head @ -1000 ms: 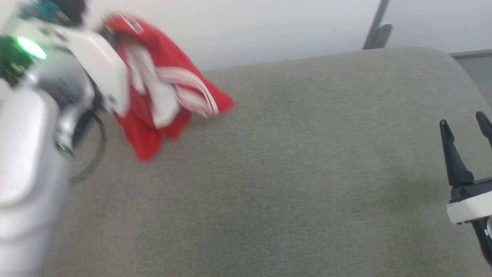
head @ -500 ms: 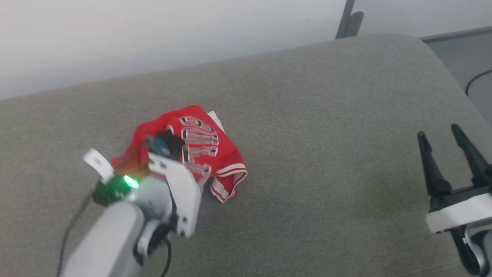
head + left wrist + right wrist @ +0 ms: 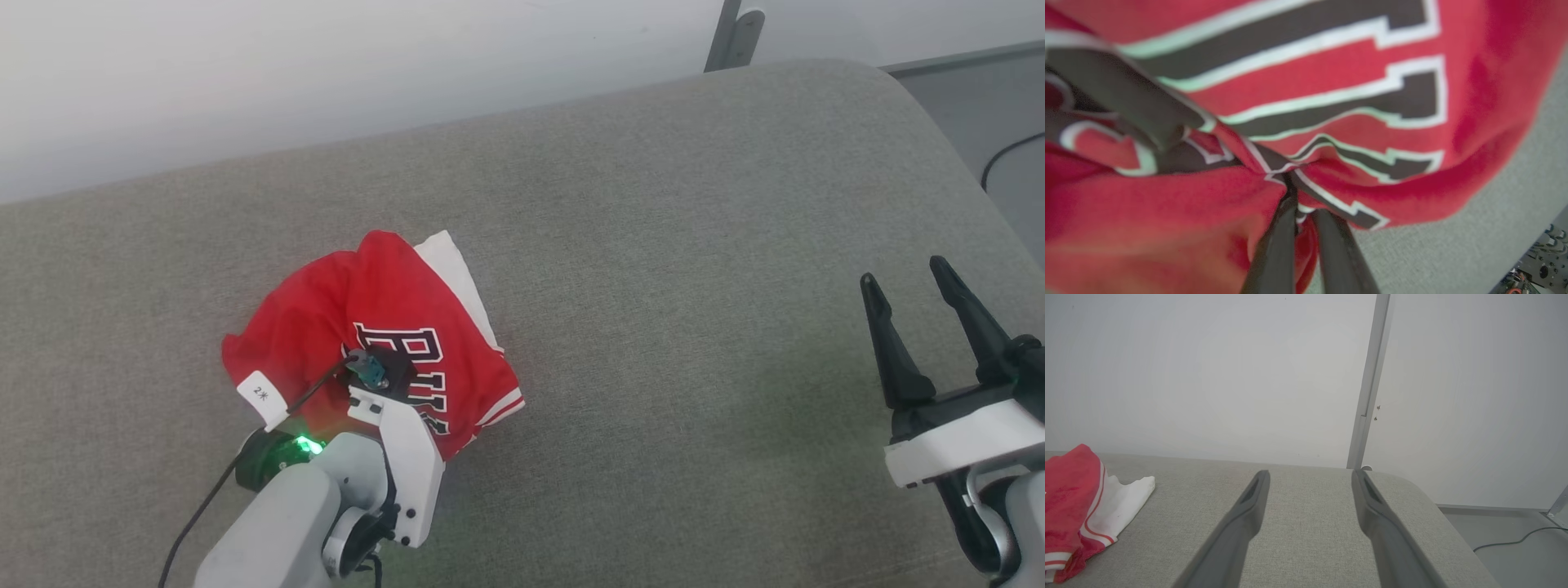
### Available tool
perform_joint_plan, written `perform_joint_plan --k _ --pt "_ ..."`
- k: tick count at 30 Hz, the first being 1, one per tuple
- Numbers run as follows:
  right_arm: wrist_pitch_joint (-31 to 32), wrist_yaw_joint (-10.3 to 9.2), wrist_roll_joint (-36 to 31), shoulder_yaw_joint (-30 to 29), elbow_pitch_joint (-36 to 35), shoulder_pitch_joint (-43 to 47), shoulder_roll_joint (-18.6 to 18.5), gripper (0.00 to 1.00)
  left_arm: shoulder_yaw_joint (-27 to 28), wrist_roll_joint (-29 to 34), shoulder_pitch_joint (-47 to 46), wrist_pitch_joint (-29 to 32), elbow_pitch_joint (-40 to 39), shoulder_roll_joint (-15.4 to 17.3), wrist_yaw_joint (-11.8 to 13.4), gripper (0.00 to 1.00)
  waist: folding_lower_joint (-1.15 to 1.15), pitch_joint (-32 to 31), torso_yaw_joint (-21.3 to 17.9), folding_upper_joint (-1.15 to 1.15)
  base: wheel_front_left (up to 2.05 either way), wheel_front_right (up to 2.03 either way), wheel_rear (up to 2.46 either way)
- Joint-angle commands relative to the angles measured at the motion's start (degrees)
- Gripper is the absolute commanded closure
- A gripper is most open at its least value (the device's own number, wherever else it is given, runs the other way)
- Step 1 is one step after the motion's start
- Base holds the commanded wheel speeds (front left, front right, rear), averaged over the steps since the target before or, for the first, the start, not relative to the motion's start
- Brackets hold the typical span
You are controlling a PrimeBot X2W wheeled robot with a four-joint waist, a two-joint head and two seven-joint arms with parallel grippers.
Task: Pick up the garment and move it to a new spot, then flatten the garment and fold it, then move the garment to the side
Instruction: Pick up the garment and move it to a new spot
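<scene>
Head view: you had the garment bunched at 8 o'clock on the grey cushion, lettering up, with a white sleeve poking toward 1 o'clock. Your left arm's white wrist covered its near edge, and a tagged black cable trailed off at 7 o'clock. Your right gripper hovered at 4 o'clock, spread wide and empty, with bare cushion between it and the cloth.

Left wrist view: your left gripper was pinched on a red fold amid the lettering.

Right wrist view: the fingers stood parted over the cushion. The garment lay at 8 o'clock, and a grey post rose against the white wall at 12 o'clock.
</scene>
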Motion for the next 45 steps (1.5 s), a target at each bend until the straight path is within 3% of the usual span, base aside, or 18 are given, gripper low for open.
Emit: perform_joint_plan --k 1,2,3,4,5,12,25,33,39,45 --pt "-0.3 -0.02 0.2 0.1 0.2 -0.4 -0.1 0.00 -1.0 -0.7 0.9 0.0 3.0 -0.8 -0.4 1.00 0.00 0.0 0.2 0.00 0.00 0.00 0.00" --pt "-0.3 -0.02 0.3 0.1 0.3 -0.4 -0.1 0.00 -1.0 -0.9 0.6 -0.4 3.6 -1.0 -0.7 1.00 0.00 -0.1 0.4 0.00 0.00 0.00 0.00" --pt "-0.3 -0.02 0.3 0.1 0.4 -0.3 -0.1 0.00 -0.8 -1.0 0.3 -0.9 3.9 -1.1 -0.9 0.77 0.00 -0.3 0.5 0.00 0.00 0.00 0.00" --pt "-0.3 -0.02 0.3 0.0 0.5 -0.2 -0.2 0.00 -0.6 -1.0 -0.1 -1.5 4.0 -1.1 -1.1 0.51 0.00 -0.5 0.7 0.00 0.00 0.00 0.00" --pt "-0.3 -0.02 0.2 -0.1 0.6 0.0 -0.2 0.00 -0.4 -1.0 -0.4 -2.0 4.1 -1.1 -1.2 0.00 0.00 -0.8 0.9 0.00 0.00 0.00 0.00" --pt "-0.3 -0.02 -0.5 -0.6 0.6 1.3 -0.3 0.00 1.1 -1.1 -0.6 -6.5 2.4 0.8 -2.5 0.00 0.00 -3.6 2.5 0.00 0.00 0.00 0.00" --pt "-0.3 -0.02 -1.0 -2.2 1.5 5.0 0.2 0.00 7.4 -1.6 5.5 -23.5 -4.6 6.4 -2.2 0.00 0.00 -8.7 6.1 0.00 0.00 0.00 0.00" --pt "-0.3 -0.02 -1.5 -3.8 1.1 7.0 0.9 0.00 12.9 -2.6 11.4 -32.2 -8.5 10.4 0.1 0.00 0.00 -10.3 8.2 0.00 0.00 0.00 0.00" --pt "-0.3 -0.02 -1.6 -4.7 0.7 8.1 0.9 0.00 17.7 -4.5 17.6 -37.5 -11.6 11.4 2.8 0.00 0.00 -11.0 9.1 0.00 0.00 0.00 0.00" --pt "-0.3 -0.02 -1.7 -5.7 0.6 9.1 1.3 0.00 21.2 -5.9 22.7 -41.1 -13.8 13.0 4.0 0.00 0.00 -11.4 10.0 0.00 0.00 0.00 0.00"
